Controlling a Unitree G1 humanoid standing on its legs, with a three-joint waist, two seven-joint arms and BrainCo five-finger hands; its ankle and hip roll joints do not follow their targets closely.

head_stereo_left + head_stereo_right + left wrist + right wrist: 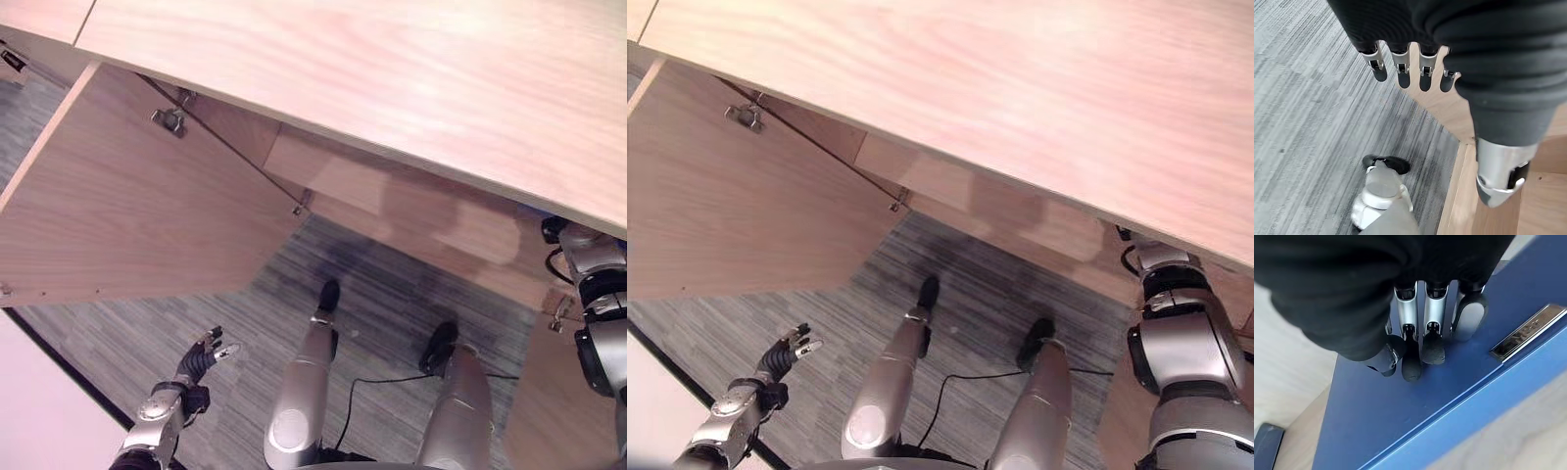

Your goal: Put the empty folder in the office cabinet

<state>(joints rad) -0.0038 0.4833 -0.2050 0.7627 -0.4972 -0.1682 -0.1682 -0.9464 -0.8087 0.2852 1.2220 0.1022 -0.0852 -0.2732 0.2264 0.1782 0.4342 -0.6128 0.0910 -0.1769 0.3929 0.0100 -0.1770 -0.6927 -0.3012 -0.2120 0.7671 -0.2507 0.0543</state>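
Folder: the blue folder (1400,421) is lying under the right hand (1420,340), its long edge running diagonally.
Right fingers: curling onto its cover; thumb is in view, grip unclear.
Left hand (203,356): hanging open, empty, over the carpet (118,352) beside the open cabinet door (127,211).

The cabinet top (411,88) hides the right hand (1420,333) from overhead.

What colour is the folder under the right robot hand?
Blue folder, with a metal label strip; clearest in the right wrist view.

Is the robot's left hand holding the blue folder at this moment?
No, the left hand hangs open over the carpet, while the right hand is over the blue folder.
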